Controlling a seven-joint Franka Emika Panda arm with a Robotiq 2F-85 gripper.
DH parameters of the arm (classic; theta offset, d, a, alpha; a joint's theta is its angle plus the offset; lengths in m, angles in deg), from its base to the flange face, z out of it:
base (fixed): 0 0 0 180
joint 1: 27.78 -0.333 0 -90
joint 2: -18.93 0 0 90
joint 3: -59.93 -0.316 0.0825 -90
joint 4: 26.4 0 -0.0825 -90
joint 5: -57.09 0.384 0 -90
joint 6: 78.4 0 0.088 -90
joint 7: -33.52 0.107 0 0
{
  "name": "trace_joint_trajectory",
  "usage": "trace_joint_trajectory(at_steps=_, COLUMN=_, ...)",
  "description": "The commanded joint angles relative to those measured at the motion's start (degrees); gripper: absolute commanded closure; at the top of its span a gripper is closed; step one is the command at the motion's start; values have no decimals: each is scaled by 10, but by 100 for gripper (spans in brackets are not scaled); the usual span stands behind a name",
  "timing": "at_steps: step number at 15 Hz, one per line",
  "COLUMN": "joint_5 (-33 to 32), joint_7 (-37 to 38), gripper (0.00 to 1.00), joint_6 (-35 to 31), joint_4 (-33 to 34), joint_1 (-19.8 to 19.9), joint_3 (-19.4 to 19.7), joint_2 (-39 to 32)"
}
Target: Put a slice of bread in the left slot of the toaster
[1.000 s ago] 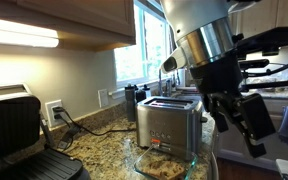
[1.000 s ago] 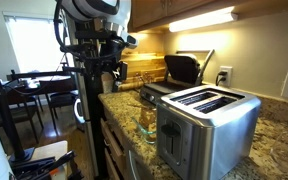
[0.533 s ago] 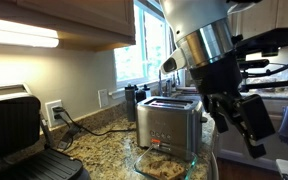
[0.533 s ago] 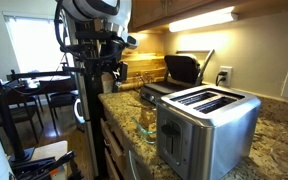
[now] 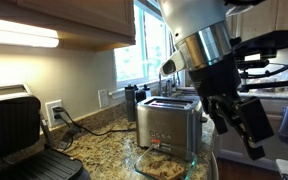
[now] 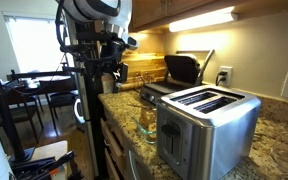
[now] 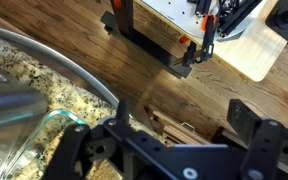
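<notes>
The stainless-steel toaster (image 5: 169,124) stands on the granite counter, both slots empty; it also shows in an exterior view (image 6: 208,118). The tan slice of bread (image 5: 163,157) lies in a clear glass dish (image 5: 144,165) in front of the toaster. My gripper (image 5: 240,122) hangs open and empty beside the counter edge, off to the side of the toaster and above dish height. In the wrist view the open jaws (image 7: 174,135) frame the wooden floor, with the glass dish's rim (image 7: 69,118) at lower left.
A black hinged grill press (image 5: 14,130) stands open on the counter; it also shows in an exterior view (image 6: 182,68). A window and a dark bottle (image 5: 132,100) are behind the toaster. The counter edge (image 7: 79,75) drops to the wooden floor (image 7: 154,70).
</notes>
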Motion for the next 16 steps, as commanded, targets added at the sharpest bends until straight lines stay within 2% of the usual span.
trace_joint_trajectory(at_steps=1, joint_5=0, joint_7=12, gripper=0, joint_6=-17, joint_4=10, joint_1=-4, joint_3=-1, joint_2=-22)
trace_joint_trajectory(at_steps=16, joint_5=14, joint_7=15, gripper=0, joint_6=-78, joint_4=20, joint_1=-4, joint_3=-5, joint_2=-76)
